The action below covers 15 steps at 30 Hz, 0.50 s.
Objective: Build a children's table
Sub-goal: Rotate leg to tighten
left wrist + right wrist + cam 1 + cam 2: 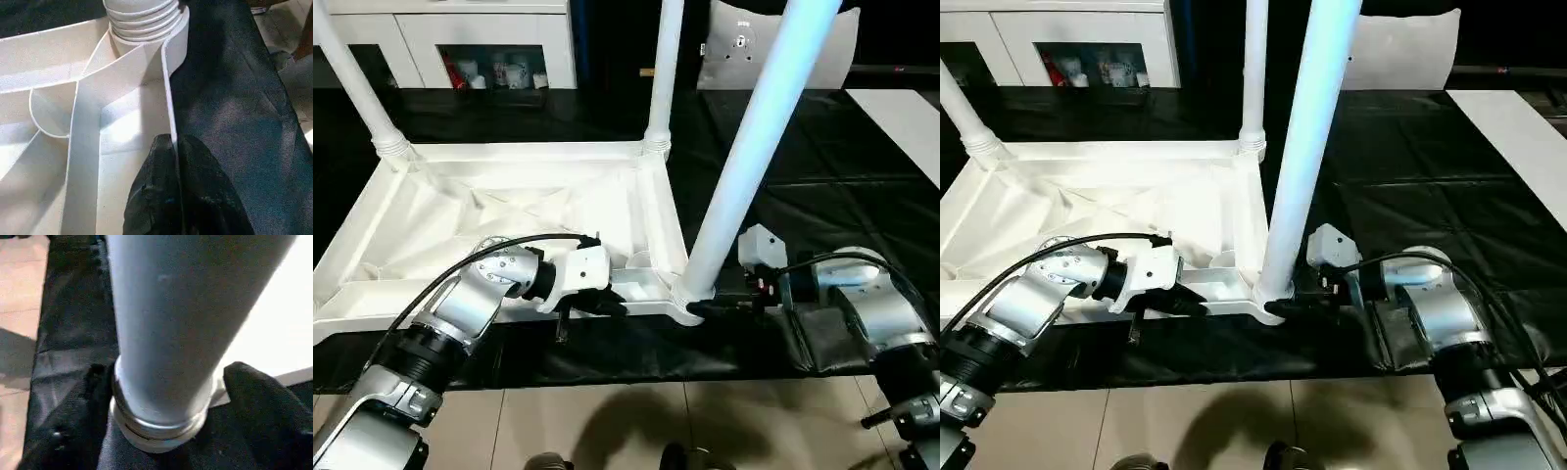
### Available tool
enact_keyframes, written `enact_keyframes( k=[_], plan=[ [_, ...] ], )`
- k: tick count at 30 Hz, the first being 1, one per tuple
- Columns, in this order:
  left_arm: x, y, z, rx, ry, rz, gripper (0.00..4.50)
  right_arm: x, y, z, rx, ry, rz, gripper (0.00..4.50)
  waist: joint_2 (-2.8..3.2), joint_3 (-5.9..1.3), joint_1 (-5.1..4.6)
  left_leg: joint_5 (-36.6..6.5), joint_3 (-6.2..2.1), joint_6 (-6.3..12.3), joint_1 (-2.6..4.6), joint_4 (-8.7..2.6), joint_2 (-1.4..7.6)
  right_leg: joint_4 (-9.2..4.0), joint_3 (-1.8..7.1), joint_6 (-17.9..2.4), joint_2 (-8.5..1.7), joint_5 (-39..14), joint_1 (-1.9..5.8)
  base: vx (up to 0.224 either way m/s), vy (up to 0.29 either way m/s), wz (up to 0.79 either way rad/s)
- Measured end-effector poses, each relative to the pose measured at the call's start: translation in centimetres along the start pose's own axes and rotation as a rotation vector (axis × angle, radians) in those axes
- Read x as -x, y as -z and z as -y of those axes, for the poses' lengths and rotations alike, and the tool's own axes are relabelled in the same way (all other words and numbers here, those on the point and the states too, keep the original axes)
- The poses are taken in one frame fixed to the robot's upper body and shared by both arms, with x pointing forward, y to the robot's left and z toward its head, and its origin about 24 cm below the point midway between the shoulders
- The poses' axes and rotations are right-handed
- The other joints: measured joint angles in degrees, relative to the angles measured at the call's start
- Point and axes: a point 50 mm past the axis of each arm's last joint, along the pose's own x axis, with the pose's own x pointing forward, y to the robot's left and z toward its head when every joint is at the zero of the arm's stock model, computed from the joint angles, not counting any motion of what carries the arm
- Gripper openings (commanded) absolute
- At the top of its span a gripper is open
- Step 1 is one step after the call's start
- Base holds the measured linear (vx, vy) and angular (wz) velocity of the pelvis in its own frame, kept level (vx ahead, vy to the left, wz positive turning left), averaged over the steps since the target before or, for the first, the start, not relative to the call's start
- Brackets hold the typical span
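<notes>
The white table top (509,211) lies upside down on the black-sheeted work table, ribs facing up. Three white legs stand in its corner sockets: far left (352,69), far right (664,69) and the near-right leg (754,147), which leans slightly. My left gripper (605,305) is shut on the top's near rim (168,98), one finger either side of the thin wall just left of the near-right socket. From the right, my right gripper (707,309) is closing around the base of that near-right leg (166,333), a black finger (254,391) on each side above the socket collar.
The work table's front edge (636,377) runs just under both forearms, with tiled floor below. A white cabinet (480,39) holding cups stands at the back left. A white cushion-like object (744,49) sits at the back, and a white panel (901,117) lies far right.
</notes>
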Motion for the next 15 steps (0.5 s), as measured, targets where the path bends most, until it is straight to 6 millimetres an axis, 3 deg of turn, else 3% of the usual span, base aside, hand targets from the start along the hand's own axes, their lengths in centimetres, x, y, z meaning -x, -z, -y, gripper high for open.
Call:
enact_keyframes(
  k=[7, 15],
  plan=[
    [0.0, 0.05, -0.03, -0.003, 0.004, -0.001, 0.0, -0.17, 0.29, -0.05, -0.019, -0.018, -0.001, 2.88, -0.27, -0.06, -0.02, 0.0, 0.09, 0.0, 0.07, -0.01, 0.01, 0.01, 0.06, 0.0, 0.0, 0.0, 0.0, 0.0, 0.0, 0.0],
    [0.18, 0.17, -0.04, 0.019, 0.007, 0.001, 0.0, -0.67, 0.46, -0.27, -0.099, -0.017, 0.037, 2.75, -0.47, -0.03, -0.21, 0.0, 0.2, 0.0, 0.17, -0.07, 0.03, 0.01, 0.14, 0.0, 0.03, 0.0, 0.02, 0.0, 0.0, 0.0]
  ],
)
